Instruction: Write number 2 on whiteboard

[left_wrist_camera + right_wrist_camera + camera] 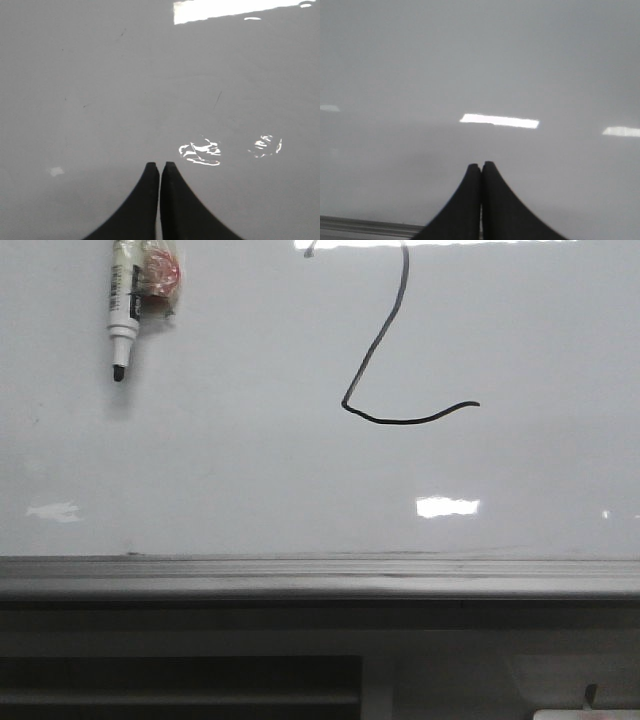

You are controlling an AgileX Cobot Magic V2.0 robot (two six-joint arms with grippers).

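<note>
The whiteboard fills the front view, glossy pale grey with light reflections and a grey ledge along its near edge. The number 2 is drawn on it in thin black line: a slanted stroke down to a sharp corner, then a wavy tail running right. Its top runs out of view. A white marker pen with a black tip lies on the board at upper left. Neither gripper shows in the front view. My left gripper is shut and empty over bare board. My right gripper is shut and empty over the board near its ledge.
A clear wrapper with red print lies beside the pen. Below the ledge, a dark slatted panel spans the lower left and a pale object sits at the lower right corner.
</note>
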